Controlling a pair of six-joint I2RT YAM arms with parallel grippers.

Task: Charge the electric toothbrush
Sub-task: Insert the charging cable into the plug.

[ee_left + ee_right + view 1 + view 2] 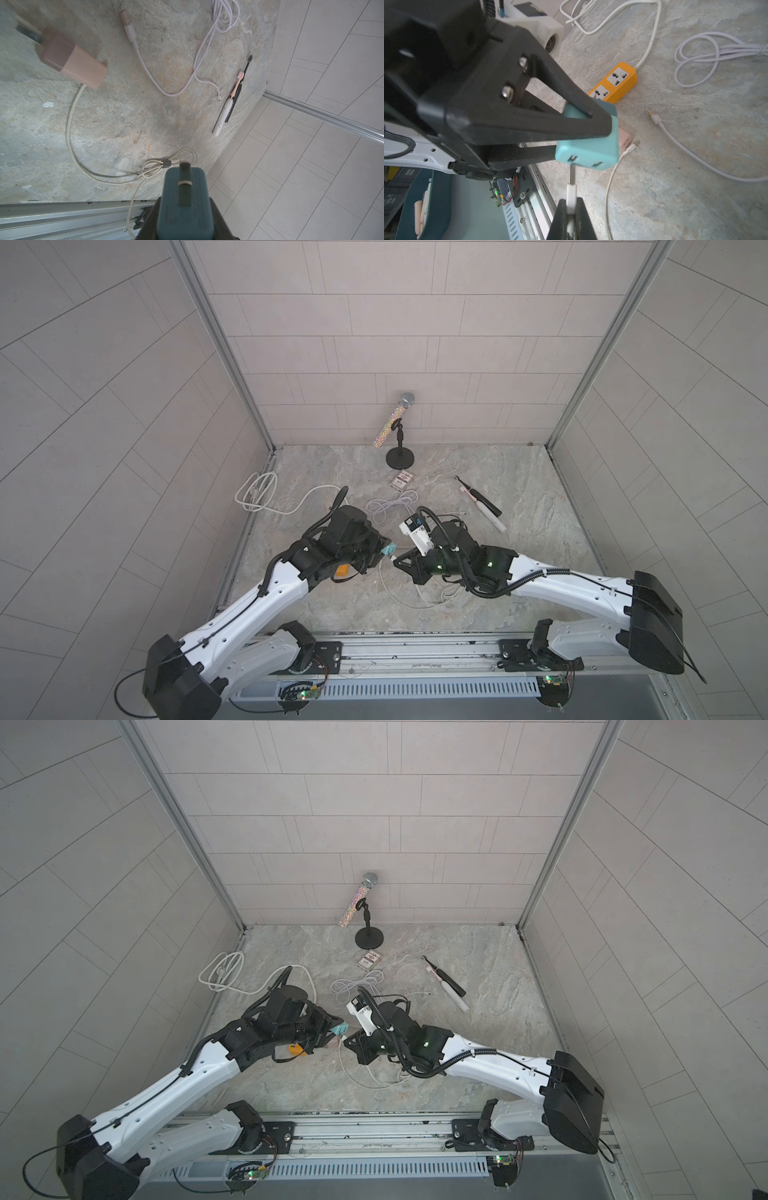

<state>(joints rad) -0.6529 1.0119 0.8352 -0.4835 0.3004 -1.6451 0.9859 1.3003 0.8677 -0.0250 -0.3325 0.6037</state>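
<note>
Two grips | left gripper [582,139] clamps teal charger [591,149] | right gripper [571,207] pinches USB plug [571,194], tip at its port [572,158]

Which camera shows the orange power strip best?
Right wrist view: the orange power strip shows two sockets. Both top views catch only a corner under the left arm; the left wrist view, nothing.

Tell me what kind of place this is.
Probably a robot test cell dressed like a bathroom: pale tiled wall panels in aluminium framing enclose a stone-look tabletop, and a metal mounting rail runs along its front edge.
</note>
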